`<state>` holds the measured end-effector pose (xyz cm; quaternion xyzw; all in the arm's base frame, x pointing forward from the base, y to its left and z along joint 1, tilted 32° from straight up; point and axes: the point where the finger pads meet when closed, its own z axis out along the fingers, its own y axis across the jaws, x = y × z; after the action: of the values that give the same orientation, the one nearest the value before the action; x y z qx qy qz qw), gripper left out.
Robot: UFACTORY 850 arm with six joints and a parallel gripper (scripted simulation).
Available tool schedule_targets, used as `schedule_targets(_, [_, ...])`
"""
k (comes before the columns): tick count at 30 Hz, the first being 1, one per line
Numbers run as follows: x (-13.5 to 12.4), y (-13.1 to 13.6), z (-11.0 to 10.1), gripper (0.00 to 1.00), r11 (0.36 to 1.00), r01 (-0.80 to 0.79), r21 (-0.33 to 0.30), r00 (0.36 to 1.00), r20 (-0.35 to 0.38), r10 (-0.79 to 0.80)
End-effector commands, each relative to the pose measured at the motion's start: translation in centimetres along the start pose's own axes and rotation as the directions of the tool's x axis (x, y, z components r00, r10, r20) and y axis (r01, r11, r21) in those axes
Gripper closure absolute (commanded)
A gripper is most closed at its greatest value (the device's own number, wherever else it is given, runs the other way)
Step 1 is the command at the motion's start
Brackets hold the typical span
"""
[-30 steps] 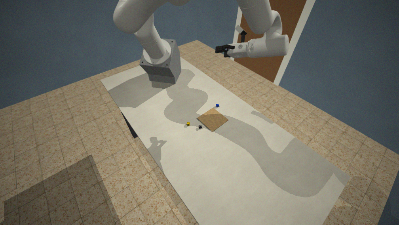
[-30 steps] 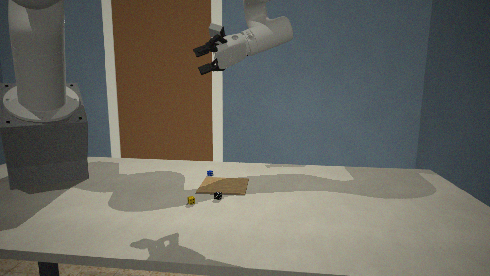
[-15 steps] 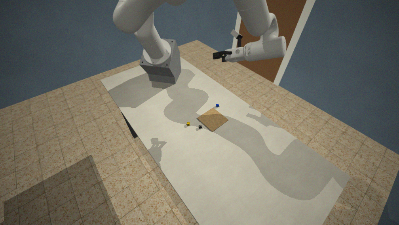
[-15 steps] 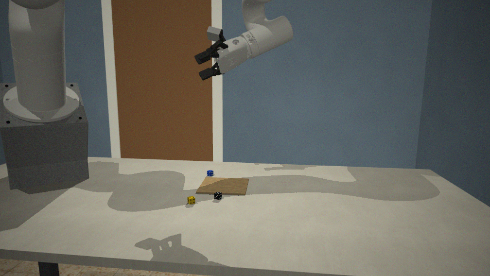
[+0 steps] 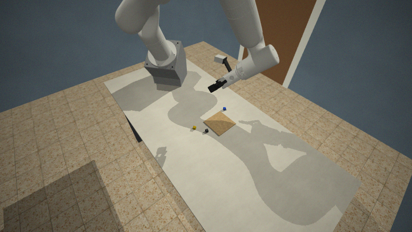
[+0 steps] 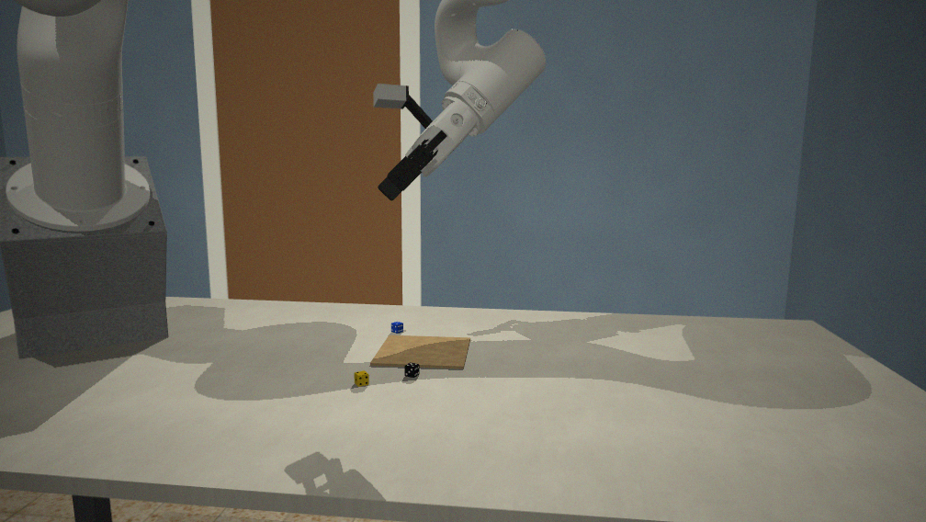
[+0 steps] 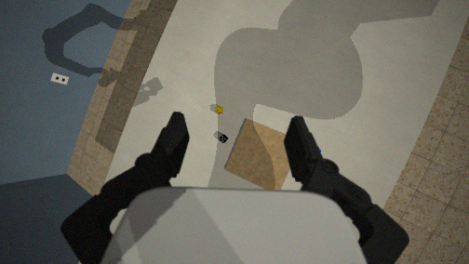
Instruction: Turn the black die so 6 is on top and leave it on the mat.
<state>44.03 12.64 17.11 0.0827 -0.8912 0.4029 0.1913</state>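
Black two-finger gripper [image 7: 237, 135]: fingers spread wide, nothing held, high above the white table top [image 6: 582, 421]. Small black die [image 6: 411, 369]: on the table, just beside the near edge of the thin square tan mat [image 6: 424, 350], not on it.

Likely faults:
- Knocking the nearby small yellow die [image 6: 361, 379] during descent.
- Catching and shifting the mat edge.
- Wrong face up after regrasp.

No words, brands or labels can be read anywhere. The only markings are pips on the black die [image 6: 411, 369], the yellow die [image 6: 361, 379] and the blue die [image 6: 397, 327], and they are too small to count in any view.
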Motion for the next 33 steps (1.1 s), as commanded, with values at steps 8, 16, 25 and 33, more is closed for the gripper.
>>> schedule_targets(8, [-4.5,-6.0,4.0,0.0,0.937,0.33,0.118,0.915,0.206,-0.348])
schedule_targets(16, [-6.7,-9.1,6.3,0.0,0.795,0.545,0.265,0.747,0.277,-0.605])
schedule_targets(25, [-8.1,-11.2,8.4,0.0,0.555,0.708,0.437,0.486,0.27,-0.831])
schedule_targets(33, [-8.4,-12.0,10.0,0.0,0.275,0.769,0.577,0.199,0.193,-0.961])
